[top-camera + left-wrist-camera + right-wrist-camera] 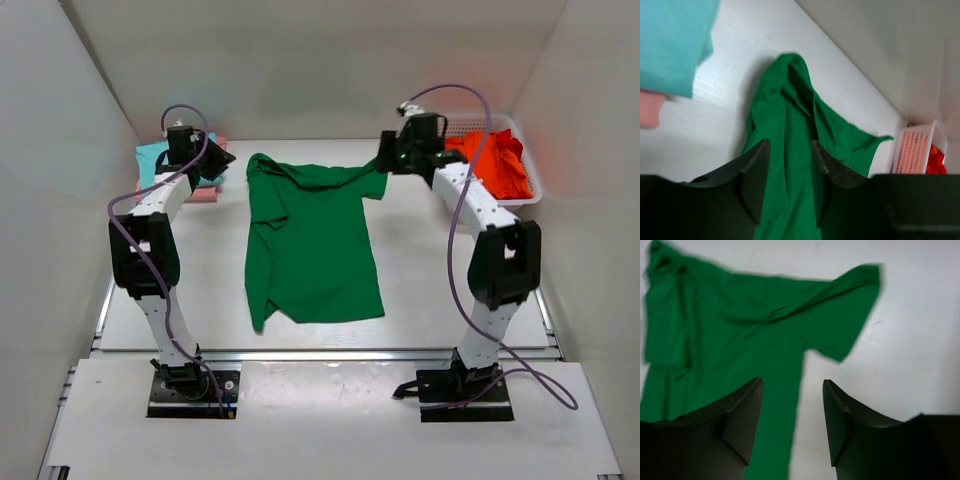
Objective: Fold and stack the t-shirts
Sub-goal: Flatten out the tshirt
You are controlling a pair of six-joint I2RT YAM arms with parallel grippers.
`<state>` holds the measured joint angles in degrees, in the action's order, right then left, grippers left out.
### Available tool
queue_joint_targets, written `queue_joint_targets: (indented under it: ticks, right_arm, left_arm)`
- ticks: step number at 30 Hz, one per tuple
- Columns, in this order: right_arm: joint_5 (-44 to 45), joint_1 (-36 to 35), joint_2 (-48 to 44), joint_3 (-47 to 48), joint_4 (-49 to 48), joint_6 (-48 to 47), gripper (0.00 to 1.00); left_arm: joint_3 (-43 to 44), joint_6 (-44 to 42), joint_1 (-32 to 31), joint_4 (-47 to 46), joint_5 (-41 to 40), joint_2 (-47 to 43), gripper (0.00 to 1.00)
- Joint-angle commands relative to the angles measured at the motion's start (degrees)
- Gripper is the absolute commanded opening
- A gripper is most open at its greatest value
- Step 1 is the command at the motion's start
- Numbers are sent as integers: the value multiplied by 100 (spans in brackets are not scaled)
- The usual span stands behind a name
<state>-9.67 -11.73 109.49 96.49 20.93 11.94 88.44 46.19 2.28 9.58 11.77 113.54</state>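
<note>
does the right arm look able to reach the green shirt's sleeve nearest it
Probably yes: the right gripper hangs open right by that sleeve, and nothing lies over it or between them.

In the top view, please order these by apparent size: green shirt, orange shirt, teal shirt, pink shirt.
1. green shirt
2. orange shirt
3. teal shirt, partly hidden, so rank against orange unsure
4. pink shirt

- Black two-finger left gripper [790,150]: fingers parted, gripping nothing; white left arm [160,200] reaches forward.
- Black two-finger right gripper [792,385]: fingers half open, empty; white right arm [470,195] outstretched.
</note>
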Motion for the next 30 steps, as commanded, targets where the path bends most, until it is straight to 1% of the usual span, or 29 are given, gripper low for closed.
queue_joint_targets:
  ticks: [1,3,5,7,10,12,16,19,21,22,27,28,29,30]
  right_arm:
    - [-26,-892,-972,-883,-247,-140,48]
    - [-9,-1365,-1244,-1314,-151,-210,49]
    - [79,-1753,-1570,-1806,-45,-289,49]
    - [71,-2139,-1798,-2097,17,-254,50]
    - [1,-2526,-2133,-2756,34,-53,51]
    - [-113,-2685,-2265,-3160,-62,88,47]
    - [-377,-2905,-2214,-3592,-116,308,44]
    - [-351,-3028,-2108,-3934,-141,265,44]
    - [-482,-2985,-2064,-4172,-212,291,44]
    - [-466,-2880,-1976,-4295,-177,308,42]
    - [-211,-2659,-1695,-4367,156,98,42]
    - [-158,-2616,-1625,-4367,244,89,42]
    - [-132,-2598,-1546,-4358,306,28,42]
    - [-79,-2563,-1510,-4358,359,45,41]
  left_arm:
    - [-520,-541,-412,290,133,-350,51]
    - [-591,-812,-588,394,-16,-271,52]
    - [-382,-1111,-737,762,-227,-96,54]
    - [-145,-1367,-808,1078,-394,98,56]
    - [23,-1683,-957,1413,-552,309,57]
    - [-29,-1736,-967,1459,-614,362,56]
    - [-309,-1860,-914,1424,-773,327,54]
    - [-450,-1930,-879,1415,-825,204,55]
    - [-407,-1991,-896,1423,-895,257,55]
    - [-294,-2061,-879,1484,-931,387,54]
    - [392,-2413,-1046,2056,-984,915,54]
    - [462,-2440,-1089,2100,-1079,951,53]
    - [463,-2431,-1072,2065,-1098,951,43]
    - [455,-2396,-1124,2056,-1098,908,28]
